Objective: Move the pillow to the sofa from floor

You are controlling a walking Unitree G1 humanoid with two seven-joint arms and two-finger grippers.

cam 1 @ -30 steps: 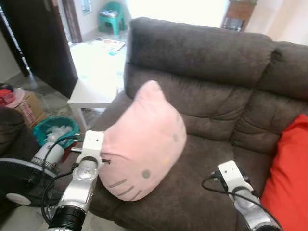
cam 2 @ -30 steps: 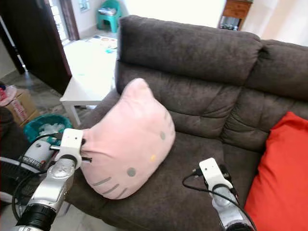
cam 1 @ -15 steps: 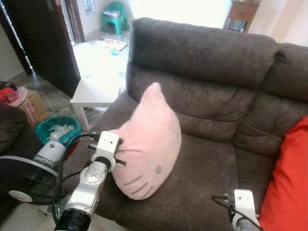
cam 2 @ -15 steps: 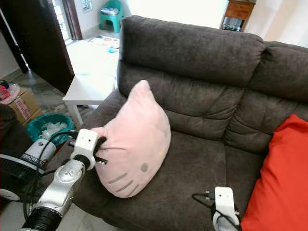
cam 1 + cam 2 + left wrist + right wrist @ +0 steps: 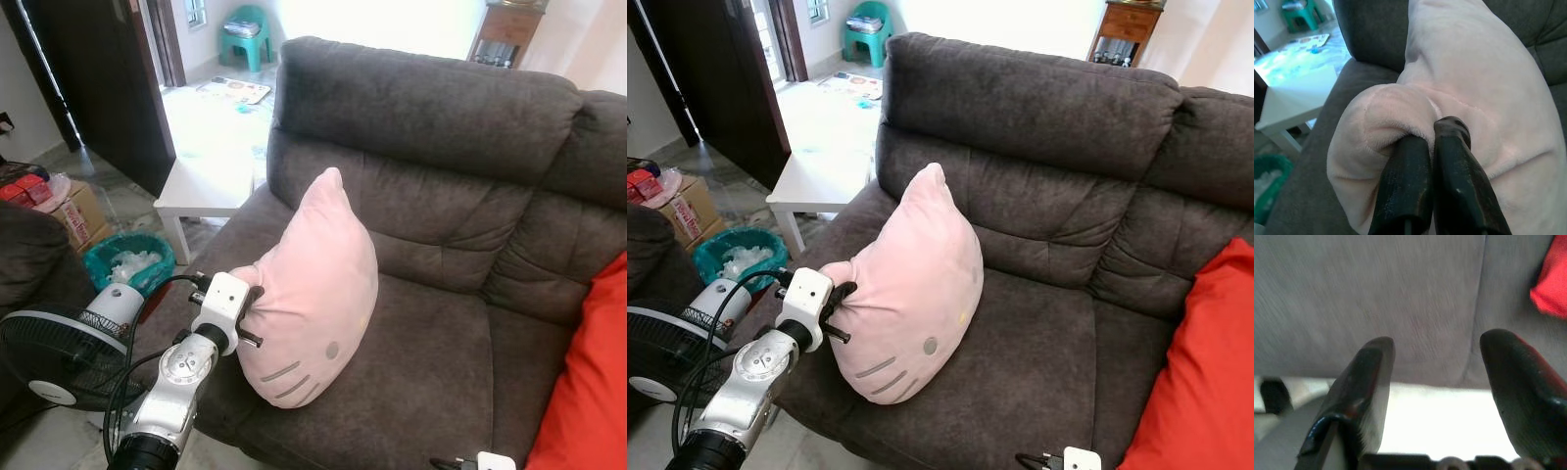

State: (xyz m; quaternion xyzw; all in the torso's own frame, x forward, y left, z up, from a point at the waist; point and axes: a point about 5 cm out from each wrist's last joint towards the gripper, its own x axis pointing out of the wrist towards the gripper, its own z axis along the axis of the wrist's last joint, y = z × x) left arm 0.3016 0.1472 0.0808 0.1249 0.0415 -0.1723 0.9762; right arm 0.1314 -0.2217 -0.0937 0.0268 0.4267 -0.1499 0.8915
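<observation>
Pink plush cat-face pillow [image 5: 312, 287] stands upright on the seat of the dark brown fabric sofa [image 5: 431, 108], near its left armrest. The left gripper [image 5: 1432, 129] has its two black fingers pressed together, pinching a fold of the pillow's edge. The right gripper [image 5: 1436, 357] hangs low with its fingers spread apart, holding nothing, facing the sofa front beside a red cushion [image 5: 1195, 382].

Pillow [image 5: 313, 284] stands on sofa [image 5: 431, 343] — table [image 5: 211, 181] to its left.
</observation>
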